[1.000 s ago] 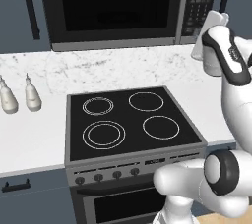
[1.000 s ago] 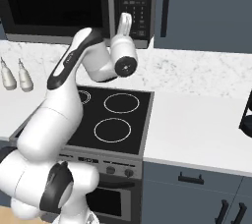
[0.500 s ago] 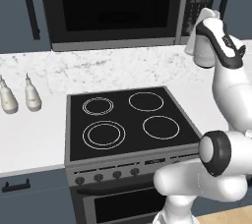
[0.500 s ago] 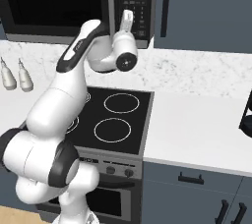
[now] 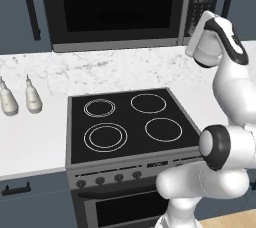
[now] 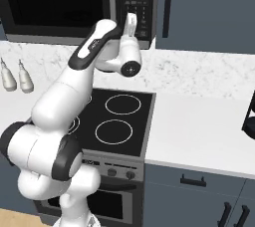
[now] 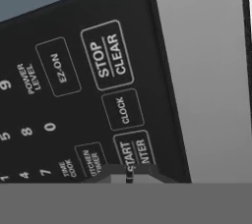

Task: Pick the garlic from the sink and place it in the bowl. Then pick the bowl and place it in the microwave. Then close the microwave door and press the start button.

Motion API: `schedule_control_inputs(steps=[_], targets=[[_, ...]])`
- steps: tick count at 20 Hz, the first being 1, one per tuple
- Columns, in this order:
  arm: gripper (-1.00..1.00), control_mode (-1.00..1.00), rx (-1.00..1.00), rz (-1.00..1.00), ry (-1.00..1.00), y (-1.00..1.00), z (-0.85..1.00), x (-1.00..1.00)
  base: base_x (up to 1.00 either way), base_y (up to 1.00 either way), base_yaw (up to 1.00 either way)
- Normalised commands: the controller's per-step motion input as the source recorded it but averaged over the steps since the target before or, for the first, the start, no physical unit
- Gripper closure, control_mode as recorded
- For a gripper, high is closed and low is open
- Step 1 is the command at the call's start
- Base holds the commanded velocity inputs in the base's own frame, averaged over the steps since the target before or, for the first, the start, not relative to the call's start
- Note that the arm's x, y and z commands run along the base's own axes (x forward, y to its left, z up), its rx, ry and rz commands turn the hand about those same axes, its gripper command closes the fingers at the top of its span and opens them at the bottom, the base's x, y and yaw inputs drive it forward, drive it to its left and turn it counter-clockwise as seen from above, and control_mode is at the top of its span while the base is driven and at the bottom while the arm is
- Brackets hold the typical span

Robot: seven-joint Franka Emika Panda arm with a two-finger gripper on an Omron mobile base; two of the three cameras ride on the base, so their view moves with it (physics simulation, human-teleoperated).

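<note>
Keypad [image 7: 74, 105], shut tool [image 7: 129, 176] covering START

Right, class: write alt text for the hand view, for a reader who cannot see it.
The robot's shut pincer sits right at the rectangular START/ENTER button on the black microwave keypad panel. Above it are the CLOCK button and the larger STOP/CLEAR button, with the panel tilted in the picture.
</note>
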Motion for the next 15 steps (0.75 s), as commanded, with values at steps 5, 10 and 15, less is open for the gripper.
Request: schedule_control_inputs(steps=[5, 10, 15], targets=[[1.00, -1.00, 0.00, 0.00, 0.00, -0.04, -0.05, 0.68, 0.00, 0.00, 0.00], [1.00, -1.00, 0.00, 0.00, 0.00, 0.00, -0.30, 0.36, 0.00, 0.00, 0.00], [1.00, -1.00, 0.02, 0.00, -0.01, 0.00, -0.02, -0.77, 0.00, 0.00, 0.00]])
